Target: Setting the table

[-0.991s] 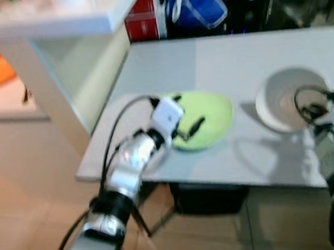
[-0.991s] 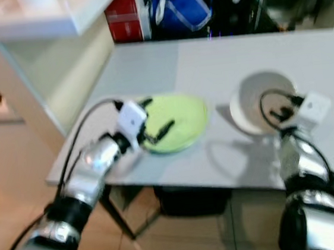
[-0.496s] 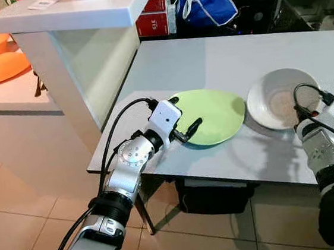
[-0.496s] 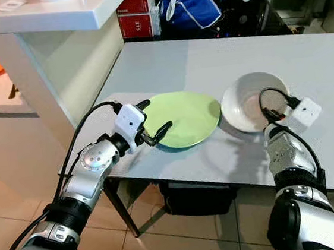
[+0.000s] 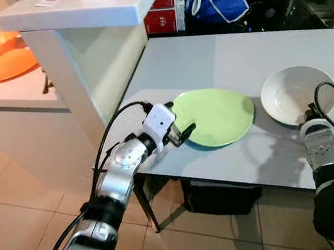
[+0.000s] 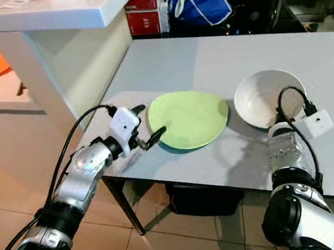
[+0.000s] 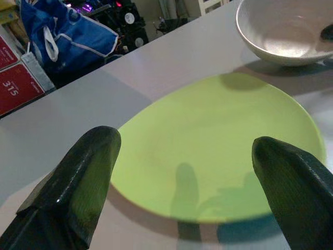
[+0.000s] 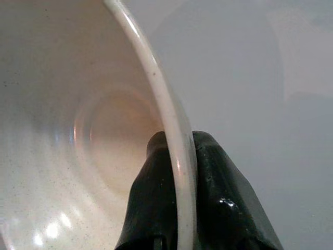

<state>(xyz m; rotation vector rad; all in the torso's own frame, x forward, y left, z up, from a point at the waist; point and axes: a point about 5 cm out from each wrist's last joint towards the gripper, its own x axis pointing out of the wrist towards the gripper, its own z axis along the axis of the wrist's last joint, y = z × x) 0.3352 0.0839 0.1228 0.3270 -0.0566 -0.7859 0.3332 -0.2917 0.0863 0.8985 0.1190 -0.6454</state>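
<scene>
Left gripper (image 5: 180, 135): two long, glossy black fingers spread wide, holding nothing; it sits low over the near left part of the table, with the fingertips just beside the near left rim of the plate. In the left wrist view the plate lies just past the two fingers (image 7: 86, 177).
Round lime-green plate (image 5: 217, 115): flat, matte, smooth, resting on the table near its front edge, between the two grippers and just left of the bowl, apart from it.
Pale grey rectangular table (image 5: 232, 58): smooth plain top, carrying the plate and the bowl.
White round ceramic bowl (image 5: 297, 94): glazed, faintly speckled inside, upright on the table to the right of the plate.
Right gripper (image 8: 174, 172): black fingers closed on the thin near rim of the bowl, one finger inside the wall and one outside, as the right wrist view shows.
White counter (image 5: 92, 7): thick slab top at the far left, beside the table's left end.
Orange dishes (image 5: 4, 58): smooth and shallow, on a lower white shelf at the far left.
Blue bag (image 5: 216, 0): soft fabric with white trim, behind the table's far edge.
</scene>
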